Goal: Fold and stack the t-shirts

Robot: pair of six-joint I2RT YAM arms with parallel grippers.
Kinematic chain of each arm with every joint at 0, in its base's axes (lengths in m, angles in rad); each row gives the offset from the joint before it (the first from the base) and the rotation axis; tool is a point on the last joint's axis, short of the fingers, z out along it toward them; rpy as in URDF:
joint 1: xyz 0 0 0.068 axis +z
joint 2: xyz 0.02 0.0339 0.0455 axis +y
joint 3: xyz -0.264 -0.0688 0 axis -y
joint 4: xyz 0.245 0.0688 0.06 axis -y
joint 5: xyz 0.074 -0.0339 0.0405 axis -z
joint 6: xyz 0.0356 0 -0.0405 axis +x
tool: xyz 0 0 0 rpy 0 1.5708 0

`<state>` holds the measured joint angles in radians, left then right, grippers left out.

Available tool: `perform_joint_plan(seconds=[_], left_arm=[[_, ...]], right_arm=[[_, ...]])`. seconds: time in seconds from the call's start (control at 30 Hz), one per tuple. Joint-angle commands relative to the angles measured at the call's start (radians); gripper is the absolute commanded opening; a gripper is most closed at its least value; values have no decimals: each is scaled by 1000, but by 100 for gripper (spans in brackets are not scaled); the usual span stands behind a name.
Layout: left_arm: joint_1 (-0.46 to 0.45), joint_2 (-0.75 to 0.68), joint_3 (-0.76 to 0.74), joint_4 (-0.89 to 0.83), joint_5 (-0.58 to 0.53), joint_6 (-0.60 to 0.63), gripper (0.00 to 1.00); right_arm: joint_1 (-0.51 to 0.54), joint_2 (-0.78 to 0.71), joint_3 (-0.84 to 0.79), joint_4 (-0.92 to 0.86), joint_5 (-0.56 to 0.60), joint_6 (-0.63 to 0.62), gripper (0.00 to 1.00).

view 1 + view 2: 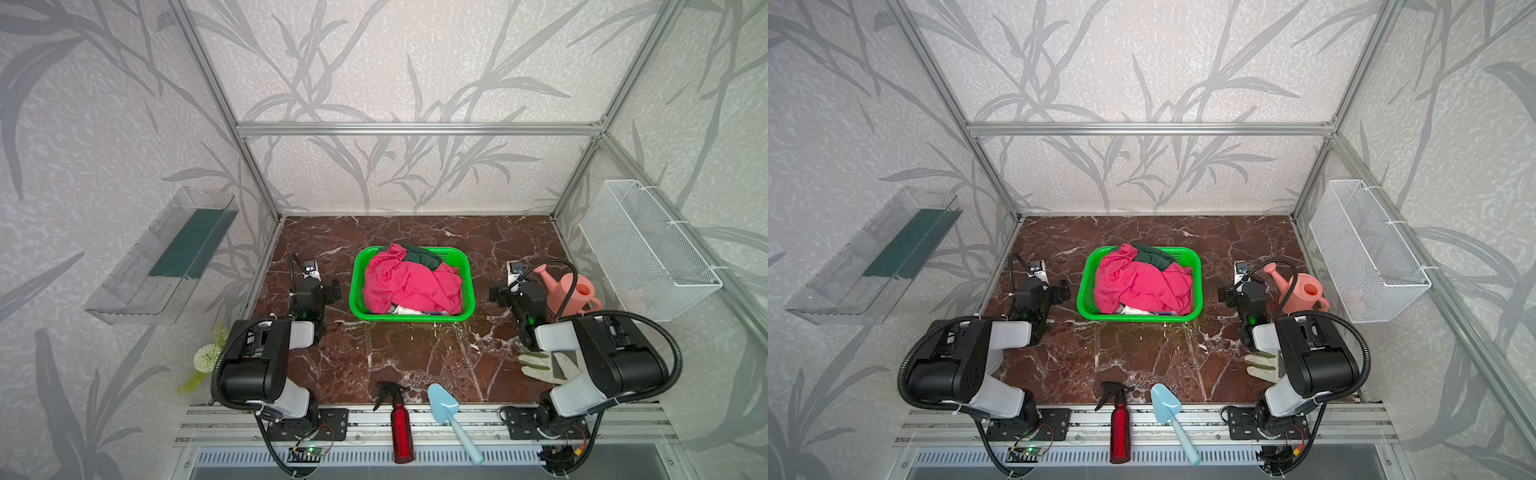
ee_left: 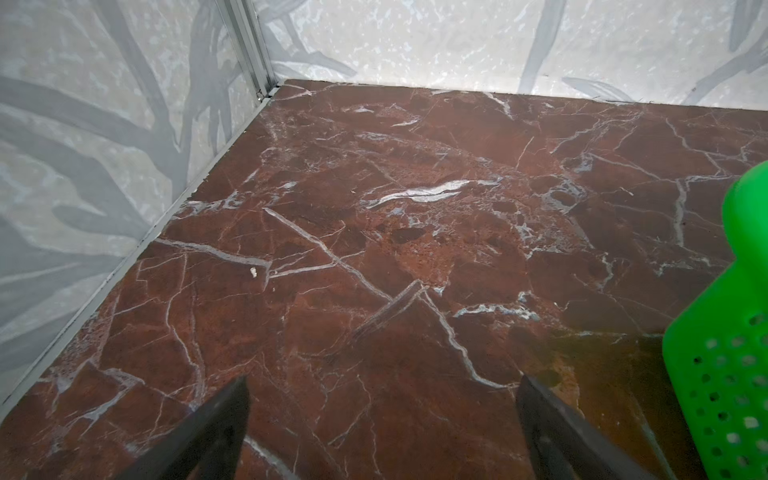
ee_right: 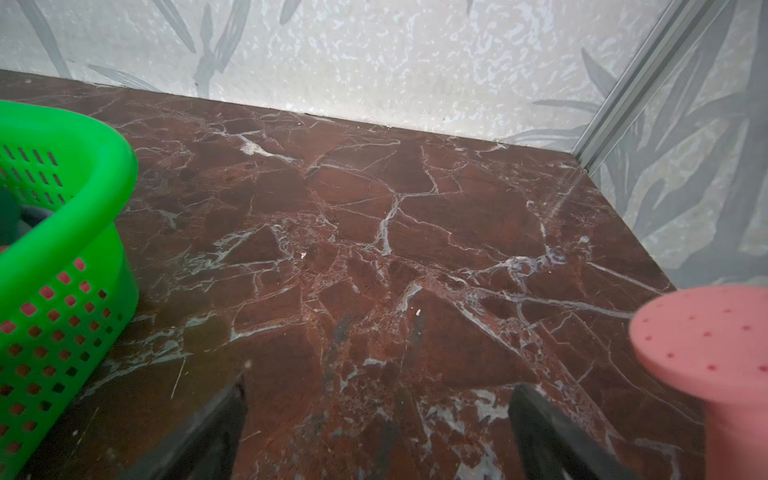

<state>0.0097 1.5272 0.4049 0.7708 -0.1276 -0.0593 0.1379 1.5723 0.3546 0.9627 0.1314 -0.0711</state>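
Pulling one shirt out of the heap looks like the risky part: the pink shirt (image 1: 409, 282) lies crumpled over the dark green shirt (image 1: 420, 255) and a whitish shirt (image 1: 404, 309) in the green basket (image 1: 409, 319) at the middle of the table (image 1: 415, 357). A pinch could therefore catch two layers at once or drag the light basket along. Both grippers are empty with jaws spread wide. The left gripper (image 2: 384, 388) hangs over bare table just beside the basket, and the right gripper (image 3: 376, 390) hangs between the basket and the watering can (image 1: 569, 293). A wide swing by the right arm might knock that can over. The glove (image 1: 544, 368) near the right arm's base could get swept under a shirt laid out for folding.
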Motion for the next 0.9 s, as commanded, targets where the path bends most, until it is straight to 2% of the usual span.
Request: perform_joint_plan(seconds=[0.0, 0.87], left_arm=[[4, -13, 17, -4, 10, 13, 99], [11, -30, 12, 10, 23, 23, 99]], right_arm=[[-1, 6, 19, 10, 16, 11, 99], [5, -5, 18, 9, 29, 5, 99]])
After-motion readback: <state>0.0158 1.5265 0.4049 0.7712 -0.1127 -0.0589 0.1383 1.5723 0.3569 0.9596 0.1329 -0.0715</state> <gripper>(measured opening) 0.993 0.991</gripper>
